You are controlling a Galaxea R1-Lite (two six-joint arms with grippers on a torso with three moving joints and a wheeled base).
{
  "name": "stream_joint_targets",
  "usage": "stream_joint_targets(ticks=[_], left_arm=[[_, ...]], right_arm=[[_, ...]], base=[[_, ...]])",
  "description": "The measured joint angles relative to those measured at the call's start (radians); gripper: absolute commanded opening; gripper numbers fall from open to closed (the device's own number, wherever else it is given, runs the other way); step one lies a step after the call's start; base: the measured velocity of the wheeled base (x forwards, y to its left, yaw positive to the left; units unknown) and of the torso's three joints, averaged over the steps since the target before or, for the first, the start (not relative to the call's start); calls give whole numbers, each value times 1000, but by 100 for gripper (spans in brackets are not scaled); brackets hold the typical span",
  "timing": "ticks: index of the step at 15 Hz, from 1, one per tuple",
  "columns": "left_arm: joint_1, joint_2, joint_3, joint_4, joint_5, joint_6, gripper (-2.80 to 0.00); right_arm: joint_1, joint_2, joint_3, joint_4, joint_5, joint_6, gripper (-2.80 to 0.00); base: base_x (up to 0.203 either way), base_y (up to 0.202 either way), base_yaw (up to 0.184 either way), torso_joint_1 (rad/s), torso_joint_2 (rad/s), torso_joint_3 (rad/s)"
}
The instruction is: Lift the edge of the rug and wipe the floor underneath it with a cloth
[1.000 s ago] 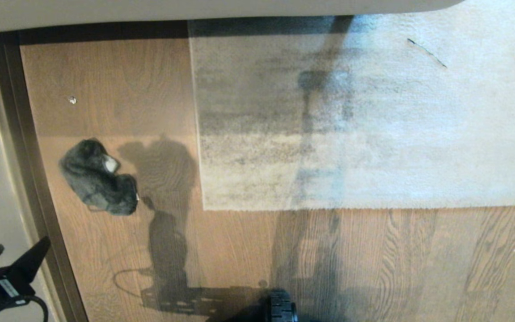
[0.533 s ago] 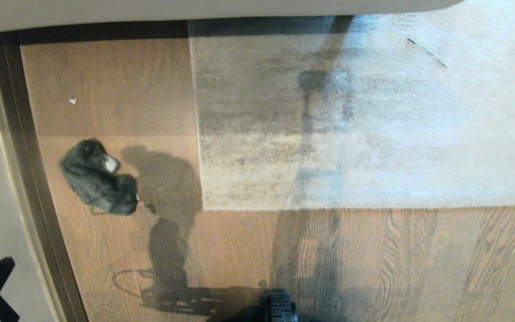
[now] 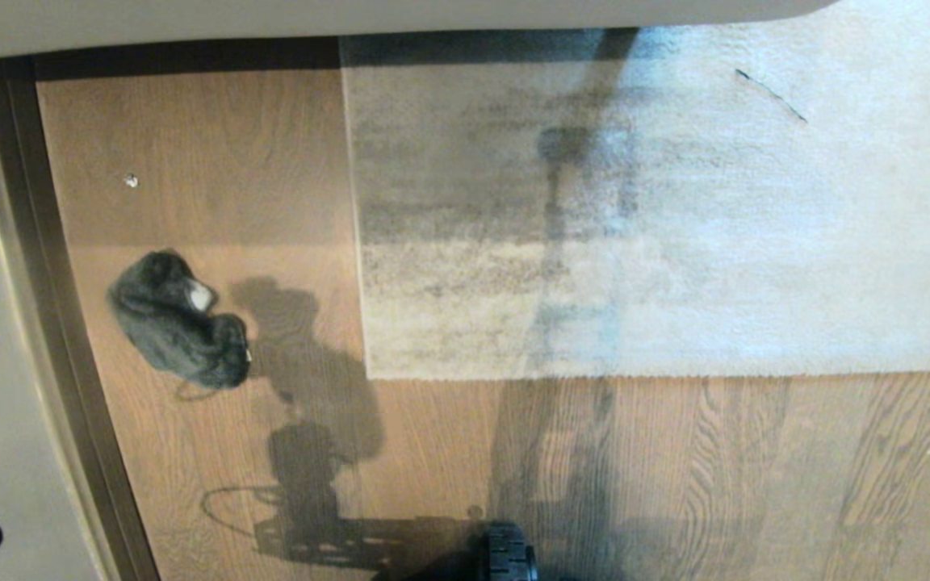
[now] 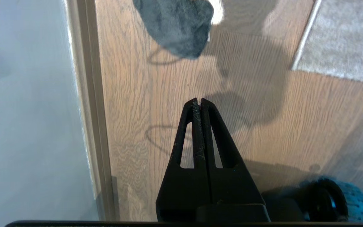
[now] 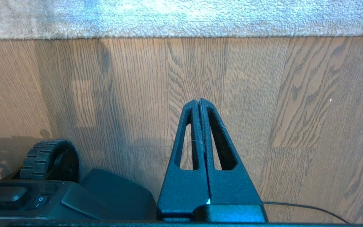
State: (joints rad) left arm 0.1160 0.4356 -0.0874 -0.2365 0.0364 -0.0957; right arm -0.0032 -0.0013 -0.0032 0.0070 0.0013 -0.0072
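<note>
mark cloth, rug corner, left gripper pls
cloth (image 3: 178,323), head view: middle of the dark fluffy bundle lying on the floor.
rug corner (image 3: 370,373), head view: the near left corner, lying flat.
left gripper (image 4: 199,100), left wrist view: the meeting tips of its shut fingers.

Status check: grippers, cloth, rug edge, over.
Left gripper and right gripper shut, empty. Cloth on floor, rug edge flat. Nothing between them.

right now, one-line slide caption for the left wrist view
Shut left gripper hangs above wood-grain floor, short of the dark grey fluffy cloth.
</note>
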Motion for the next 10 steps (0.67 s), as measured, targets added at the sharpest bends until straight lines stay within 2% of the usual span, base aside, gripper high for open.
stream_joint_targets(ticks=[3, 6, 8, 10], left_arm=[[0, -112, 3, 108, -4, 2, -280], [-5, -147, 51, 75, -6, 7, -280], [-51, -156, 78, 58, -3, 4, -280], [-109, -182, 86, 117, -4, 2, -280]], right_arm=[[0, 0, 0, 1, 0, 0, -280], [0, 0, 0, 1, 0, 1, -280], [0, 0, 0, 1, 0, 1, -280], [0, 0, 0, 1, 0, 0, -280]], base=[[0, 0, 0, 0, 0, 0], [0, 0, 0, 0, 0, 0], [0, 0, 0, 0, 0, 0], [0, 0, 0, 0, 0, 0]])
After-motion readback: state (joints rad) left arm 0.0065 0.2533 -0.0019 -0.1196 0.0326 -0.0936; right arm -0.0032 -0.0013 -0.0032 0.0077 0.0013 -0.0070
